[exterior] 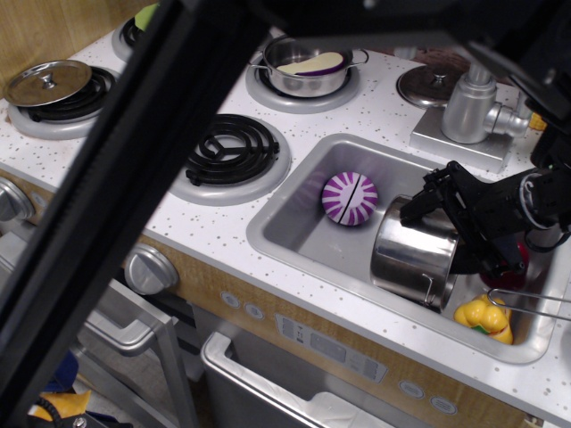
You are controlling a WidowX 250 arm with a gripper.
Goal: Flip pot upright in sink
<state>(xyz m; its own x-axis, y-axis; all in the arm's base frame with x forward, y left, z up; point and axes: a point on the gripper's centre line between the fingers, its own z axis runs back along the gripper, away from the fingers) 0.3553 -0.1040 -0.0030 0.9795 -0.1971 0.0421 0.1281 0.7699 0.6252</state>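
The pot (413, 256) is a shiny steel cylinder lying on its side in the sink (294, 230), its open mouth turned to the right. A thin wire handle shows on its lower front. My black gripper (459, 234) is low over the pot's open end, jaws spread. One finger (419, 205) is at the upper back rim and the other (500, 260) is by the lower right rim. I cannot tell whether they touch the pot.
A purple striped ball (350, 198) lies in the sink left of the pot. A yellow toy (484, 317) and a mostly hidden red item (517, 260) lie at the sink's right end. The faucet (473, 100) stands behind. A shallower steel pot (310, 64) sits on a back burner. A dark arm link (134, 187) crosses the foreground.
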